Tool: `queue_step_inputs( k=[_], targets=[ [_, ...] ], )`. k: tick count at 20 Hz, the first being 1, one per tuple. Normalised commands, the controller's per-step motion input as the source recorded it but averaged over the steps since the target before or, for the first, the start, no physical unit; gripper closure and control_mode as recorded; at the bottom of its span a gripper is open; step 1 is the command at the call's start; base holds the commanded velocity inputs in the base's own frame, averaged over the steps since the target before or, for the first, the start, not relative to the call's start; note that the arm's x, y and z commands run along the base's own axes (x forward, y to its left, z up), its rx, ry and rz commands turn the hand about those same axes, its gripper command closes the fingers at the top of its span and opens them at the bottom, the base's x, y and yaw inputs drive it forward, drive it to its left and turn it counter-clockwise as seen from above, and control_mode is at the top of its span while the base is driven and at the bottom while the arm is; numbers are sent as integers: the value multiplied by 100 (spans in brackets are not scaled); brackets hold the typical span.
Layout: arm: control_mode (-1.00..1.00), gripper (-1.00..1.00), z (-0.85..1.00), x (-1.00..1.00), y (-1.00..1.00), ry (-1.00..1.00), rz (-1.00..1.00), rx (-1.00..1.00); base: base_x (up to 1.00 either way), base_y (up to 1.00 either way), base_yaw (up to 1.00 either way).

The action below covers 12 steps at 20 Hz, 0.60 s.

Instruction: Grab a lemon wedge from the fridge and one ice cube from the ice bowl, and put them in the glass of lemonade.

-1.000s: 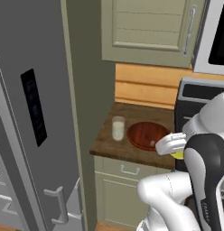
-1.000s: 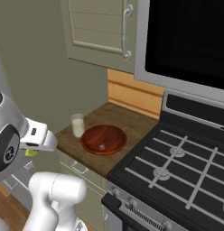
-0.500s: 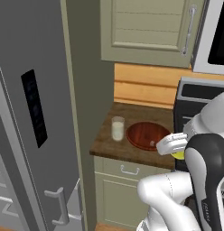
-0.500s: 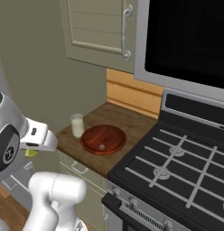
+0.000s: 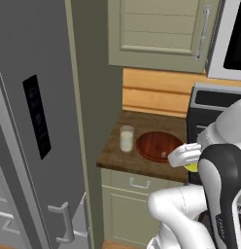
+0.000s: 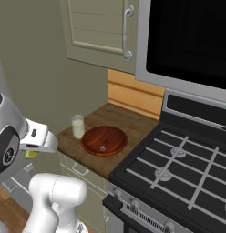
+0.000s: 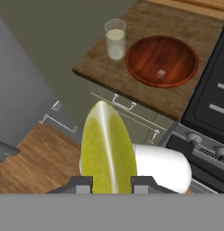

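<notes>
Leftmost, the fridge point(image 5: 30, 121) stands tall beside the wooden table point(image 5: 117, 153), with a stove point(image 6: 178, 168) on the table's other side. On the table sits the ice bowl point(image 7: 161, 61), one ice cube point(image 7: 161, 74) inside it, and the glass of lemonade point(image 7: 115, 39) stands just beside the bowl. Held off the table's front edge, the tool point(image 7: 111, 185) is clamped on the lemon wedge point(image 7: 108, 146), which stands upright between its two fingertips.

dark, matt wooden worktop point(image 7: 100, 67); glossy reddish wooden ice bowl point(image 7: 177, 74); clear glass of lemonade point(image 7: 115, 39); brushed grey metal fridge point(image 5: 30, 121).
</notes>
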Motion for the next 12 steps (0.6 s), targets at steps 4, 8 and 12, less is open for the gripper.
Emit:
queue_step_inputs(
  k=[4, 8, 12],
  targets=[
    [-100, 100, 0, 70, 9, 0, 2, 0, 0, 0, 0],
    [-100, 100, 0, 100, 7, 0, 9, -1, 0, 0, 0],
    [-100, 100, 0, 99, 11, 0, 5, -5, 0, 0, 0]
  ],
)
